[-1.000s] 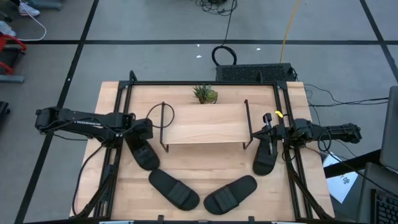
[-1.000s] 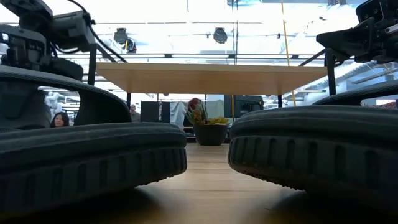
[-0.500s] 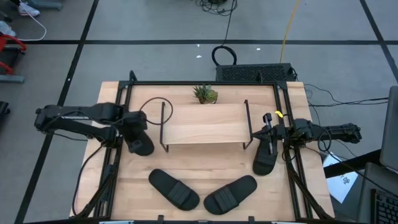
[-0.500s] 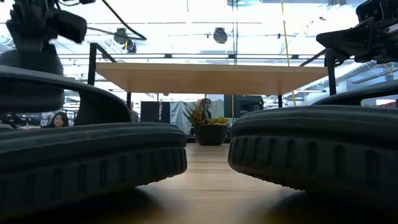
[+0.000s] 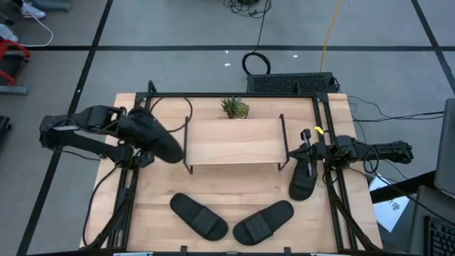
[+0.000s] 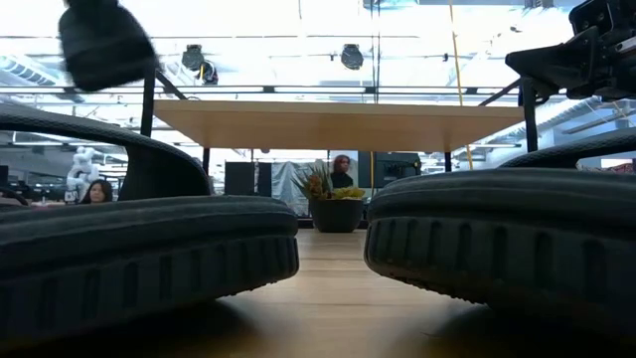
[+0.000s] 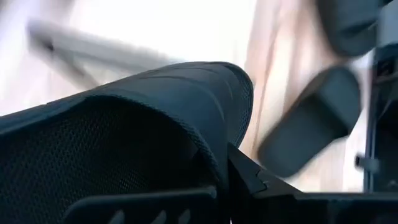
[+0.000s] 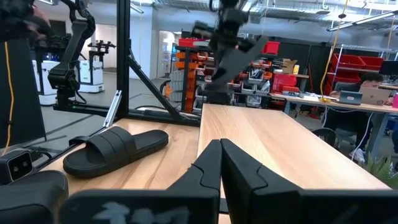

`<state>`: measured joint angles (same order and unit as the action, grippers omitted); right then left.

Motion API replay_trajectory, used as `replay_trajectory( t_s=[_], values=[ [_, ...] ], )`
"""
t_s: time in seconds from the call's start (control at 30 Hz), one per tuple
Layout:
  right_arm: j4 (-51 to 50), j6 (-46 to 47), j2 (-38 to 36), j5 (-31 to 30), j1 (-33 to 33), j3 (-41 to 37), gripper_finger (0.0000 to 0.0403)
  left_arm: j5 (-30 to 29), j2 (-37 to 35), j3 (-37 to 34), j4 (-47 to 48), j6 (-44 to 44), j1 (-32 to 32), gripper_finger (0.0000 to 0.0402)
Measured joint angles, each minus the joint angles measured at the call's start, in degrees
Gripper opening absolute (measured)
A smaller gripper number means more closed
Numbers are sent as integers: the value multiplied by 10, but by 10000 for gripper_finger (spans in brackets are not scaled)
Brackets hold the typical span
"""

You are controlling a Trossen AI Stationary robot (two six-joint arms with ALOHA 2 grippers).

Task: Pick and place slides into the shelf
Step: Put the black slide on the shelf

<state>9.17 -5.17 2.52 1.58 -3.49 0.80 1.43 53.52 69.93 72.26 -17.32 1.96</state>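
The left tool (image 5: 142, 128) is pinching a slide (image 5: 162, 142), carrying it toward the shelf (image 5: 234, 142); next, lowering it onto the plank.

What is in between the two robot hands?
The shelf sits between the left gripper, holding a slide, and the right gripper. The high view shows it.

The left gripper (image 5: 146, 126) lifted one slide (image 5: 161, 140) off the worktop (image 5: 234, 192), where it had lain by the shelf's (image 5: 234, 141) left frame, and swung it up and back toward that frame's top. In the low view, the slide (image 6: 104, 45) rose to the upper corner.
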Motion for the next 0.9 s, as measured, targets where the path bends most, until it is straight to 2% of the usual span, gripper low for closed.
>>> replay_trajectory(
  t_s=[0.23,0.5,0.7,0.9],
  values=[
    [0,0,0,0,0,0,0,8,1,10,-134,128,15,0],
    [0,-1,0,0,0,0,0,117,21,11,-246,209,8,0],
    [8,-3,0,-4,0,0,0,182,82,58,-213,240,-44,0],
    [18,-15,1,-3,0,0,0,241,183,180,-102,284,-92,0]
  ],
)
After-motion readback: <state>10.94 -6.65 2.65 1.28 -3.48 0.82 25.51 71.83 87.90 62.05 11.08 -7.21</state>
